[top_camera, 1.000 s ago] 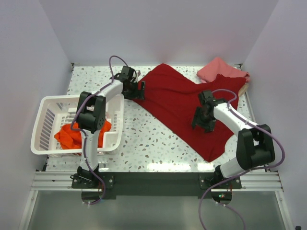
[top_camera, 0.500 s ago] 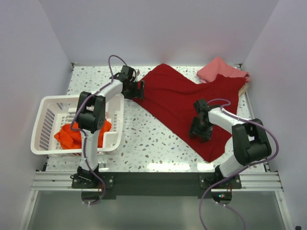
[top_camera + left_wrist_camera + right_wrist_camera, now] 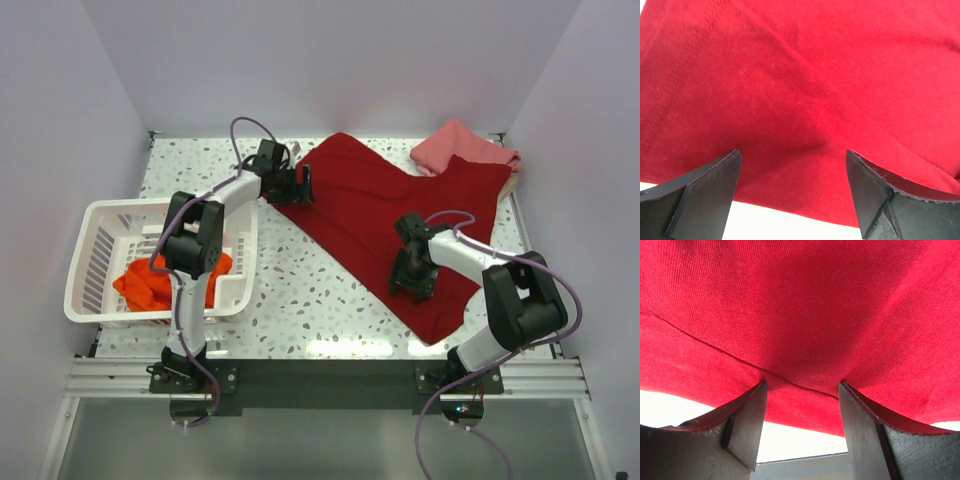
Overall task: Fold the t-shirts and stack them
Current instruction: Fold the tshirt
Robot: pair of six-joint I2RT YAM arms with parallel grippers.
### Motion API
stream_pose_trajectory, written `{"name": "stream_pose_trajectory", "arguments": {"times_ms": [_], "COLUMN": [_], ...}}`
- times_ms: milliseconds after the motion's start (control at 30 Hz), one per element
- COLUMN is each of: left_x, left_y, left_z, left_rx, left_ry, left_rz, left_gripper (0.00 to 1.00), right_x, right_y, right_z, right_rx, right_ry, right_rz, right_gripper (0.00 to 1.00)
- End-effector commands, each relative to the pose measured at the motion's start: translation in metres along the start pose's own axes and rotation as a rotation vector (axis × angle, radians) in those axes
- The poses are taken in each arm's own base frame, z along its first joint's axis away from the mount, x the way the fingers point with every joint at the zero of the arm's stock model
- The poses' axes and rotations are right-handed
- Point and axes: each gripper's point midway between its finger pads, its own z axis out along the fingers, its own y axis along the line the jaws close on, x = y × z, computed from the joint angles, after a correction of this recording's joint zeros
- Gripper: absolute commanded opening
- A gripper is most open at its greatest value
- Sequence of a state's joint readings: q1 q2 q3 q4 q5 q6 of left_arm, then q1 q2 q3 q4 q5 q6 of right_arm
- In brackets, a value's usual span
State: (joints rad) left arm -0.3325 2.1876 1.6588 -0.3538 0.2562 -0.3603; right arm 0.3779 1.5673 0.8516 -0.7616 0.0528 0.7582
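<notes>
On speckled table [image 3: 300, 285] lies crimson t-shirt [image 3: 365, 200] (finely ribbed).

One speckled white table [image 3: 300, 290] carries everything. Two robot arms are fixed at its near edge, one left arm [image 3: 195, 235] and one right arm [image 3: 505, 285]. Two purple cables [image 3: 417, 440] run along them, one per arm. There is one white slotted basket [image 3: 85, 270].

Three t-shirts can be counted for certain:
- one large dark crimson shirt [image 3: 370, 215], spread on the table
- one orange-red shirt [image 3: 145, 285], bunched inside the basket
- one pink shirt [image 3: 455, 145], in the far right corner

One thin tan strip [image 3: 513, 184] peeks out beside the pink one. It may be a fourth shirt, but too little shows to tell.
</notes>
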Motion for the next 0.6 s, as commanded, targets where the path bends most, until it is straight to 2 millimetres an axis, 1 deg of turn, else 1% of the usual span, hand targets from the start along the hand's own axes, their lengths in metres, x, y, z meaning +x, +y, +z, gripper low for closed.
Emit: {"name": "stream_pose_trajectory", "arguments": {"times_ms": [0, 100, 200, 233, 267, 400, 467, 567], "left_x": [-0.005, 0.010, 0.026, 0.029, 0.035, 0.048, 0.051, 0.056], "left_y": [-0.005, 0.003, 0.014, 0.017, 0.024, 0.041, 0.049, 0.056], "left_z": [0.002, 0.005, 0.002, 0.000, -0.005, -0.019, -0.025, -0.030], "left_rx": [0.034, 0.014, -0.036, -0.052, -0.084, -0.178, -0.223, -0.262], "left_ry": [-0.036, -0.013, 0.015, 0.020, 0.024, 0.038, 0.042, 0.059], "left_rz": [-0.006, -0.013, -0.018, -0.017, -0.015, -0.014, -0.010, -0.012], "left_gripper": [0.90, 0.90, 0.90, 0.90, 0.90, 0.90, 0.90, 0.90], "right_x": [0.038, 0.044, 0.051, 0.052, 0.056, 0.068, 0.073, 0.080], "right_y": [-0.010, -0.008, -0.006, -0.006, -0.003, 0.001, 0.000, 0.004], "right_z": [0.015, 0.011, 0.008, 0.008, 0.006, 0.004, 0.004, -0.001], "right_rx": [0.041, 0.040, 0.040, 0.039, 0.019, -0.008, -0.010, -0.028], "right_ry": [0.113, 0.111, 0.110, 0.107, 0.122, 0.136, 0.143, 0.140], "right_rz": [0.032, 0.026, 0.023, 0.025, 0.038, 0.047, 0.058, 0.055], "right_gripper": [0.62, 0.62, 0.62, 0.62, 0.62, 0.62, 0.62, 0.62]}}
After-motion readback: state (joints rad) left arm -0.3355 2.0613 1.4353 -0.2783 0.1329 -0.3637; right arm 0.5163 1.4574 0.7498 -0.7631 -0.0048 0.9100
